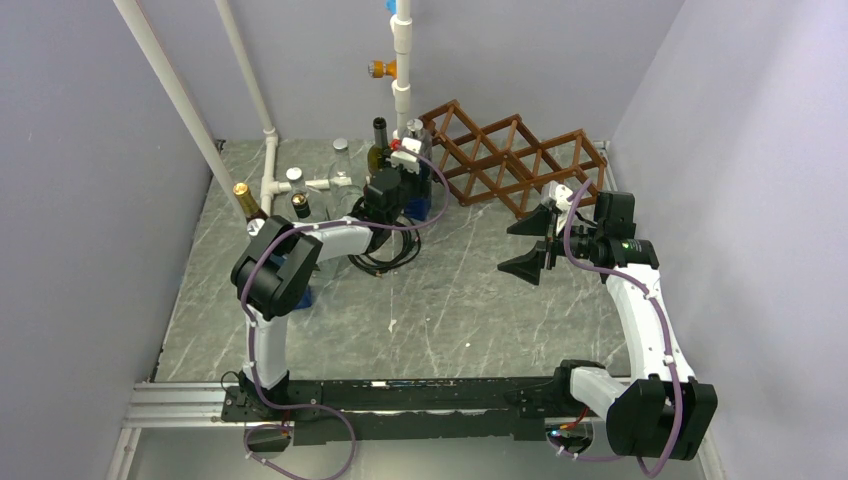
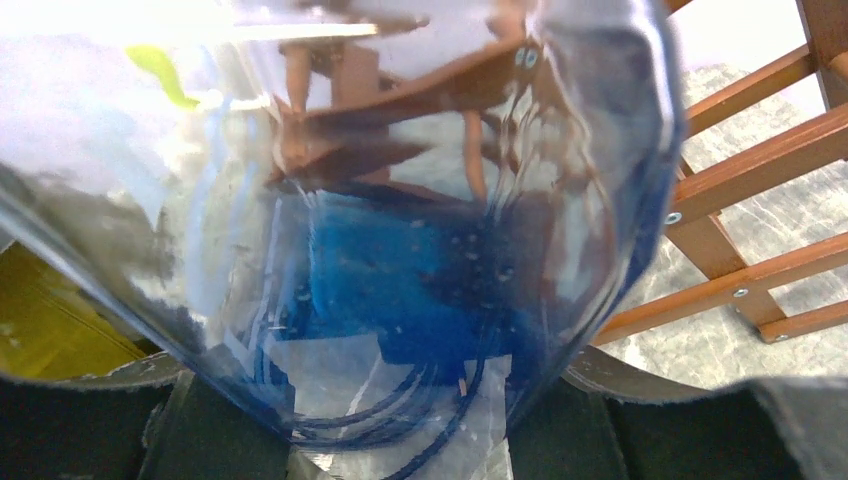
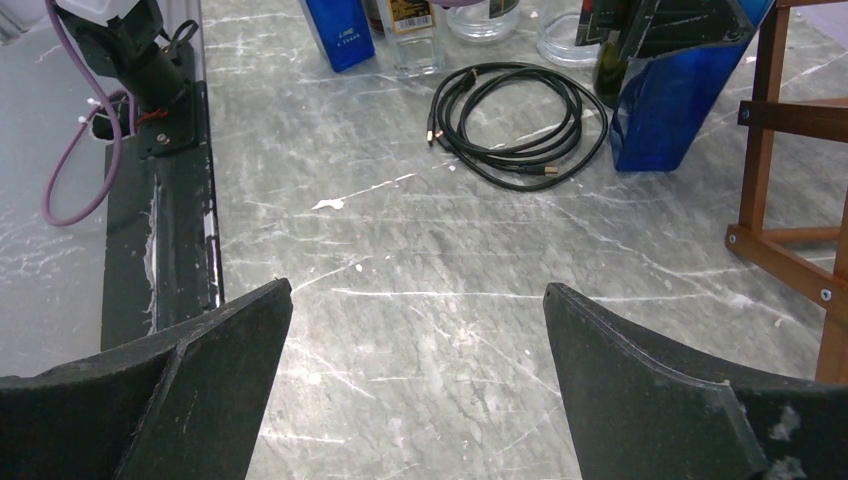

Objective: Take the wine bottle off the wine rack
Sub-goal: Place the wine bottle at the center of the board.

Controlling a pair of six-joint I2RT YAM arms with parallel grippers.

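Top external view: a clear glass wine bottle with a blue-tinted lower part (image 1: 418,170) is seen upright at about 12 o'clock from the middle of the grey marbled table (image 1: 450,300), just beside the 9 o'clock end of the brown wooden lattice wine rack (image 1: 510,165) and outside its cells. It is clasped around its mid to upper body by the left gripper (image 1: 408,190). In the left wrist view the glass fills the space between the dark fingers, so the jaws are judged to be clenched on it. Whether its base rests on the table or hangs just above cannot be told.

The right gripper (image 3: 418,290) is held at about 3 o'clock of the table, well apart from the bottle, with its jaws spread wide and nothing between them.

The removal is judged nearly complete, since no cell of the rack is seen around the bottle.

Several hazards are judged from here:
- The smooth glass could slide through the fingers if the grip is loosened before the base is seated.
- The rack's nearest leg could be struck if the bottle is swung towards 3 o'clock.
- A dark green bottle with a gold label (image 1: 378,150) stands close at 9 o'clock and could be toppled by the arm.
- A coiled black cable (image 3: 520,120) lies at 6 o'clock of the bottle, and a base set on it would be left tilted.
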